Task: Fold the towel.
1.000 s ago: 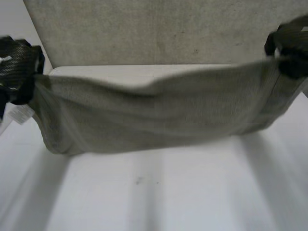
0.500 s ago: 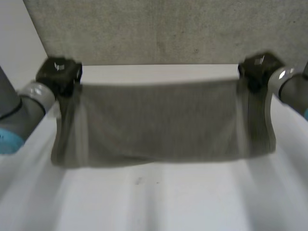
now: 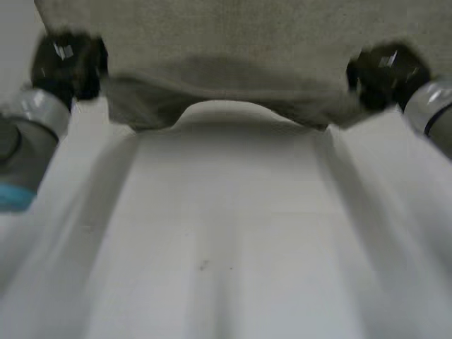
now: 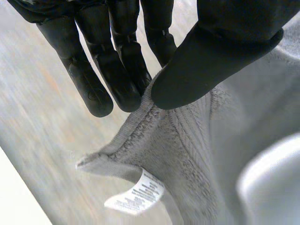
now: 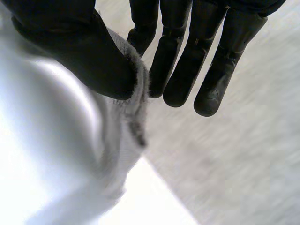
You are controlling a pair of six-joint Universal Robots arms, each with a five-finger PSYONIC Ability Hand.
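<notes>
The grey towel is stretched between my two hands near the table's far edge, and its middle bows up. My left hand holds one end and my right hand the other. In the left wrist view the thumb and fingers pinch a hemmed corner of the towel, and a white label hangs just below that corner. In the right wrist view the thumb and fingers pinch the edge of the towel.
The white table spreads out in front of the towel, with a small dark speck near its middle. A grey carpet-like surface lies beyond the far edge. Both grey forearms come in from the sides.
Both hands have carried the towel away from me toward the table's far edge. It hung low and wide across the middle before; now it is a narrow band at the back, billowing up in the middle.
</notes>
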